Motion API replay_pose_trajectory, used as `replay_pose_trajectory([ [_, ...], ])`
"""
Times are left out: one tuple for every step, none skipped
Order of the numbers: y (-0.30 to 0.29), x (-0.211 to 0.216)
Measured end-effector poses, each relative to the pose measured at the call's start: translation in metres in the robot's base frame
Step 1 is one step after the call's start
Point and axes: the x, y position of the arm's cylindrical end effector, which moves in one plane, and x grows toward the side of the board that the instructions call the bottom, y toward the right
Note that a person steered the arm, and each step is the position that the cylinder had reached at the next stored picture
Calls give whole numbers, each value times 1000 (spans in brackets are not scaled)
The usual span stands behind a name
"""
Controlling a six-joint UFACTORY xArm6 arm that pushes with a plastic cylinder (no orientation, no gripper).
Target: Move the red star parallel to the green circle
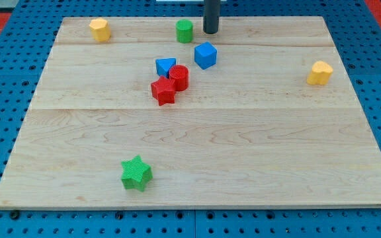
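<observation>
The red star (163, 91) lies a little left of the board's middle, touching a red cylinder (179, 77) on its upper right. The green circle, a short green cylinder (184, 31), stands near the view's top edge of the board. My tip (210, 31) rests on the board just right of the green cylinder, a small gap apart. The tip is well above the red star in the view, with a blue cube (205, 55) and a blue triangle (165, 67) lying between them.
A yellow hexagon block (99, 29) sits at the top left. A yellow heart (319, 73) lies at the right. A green star (136, 173) lies near the bottom left. The wooden board (256, 152) rests on a blue pegboard.
</observation>
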Motion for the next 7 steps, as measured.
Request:
replay_pose_trajectory([
  [0,0],
  [-9,-1],
  [-26,-3],
  [9,-1],
  [77,12],
  [113,88],
  [70,159],
])
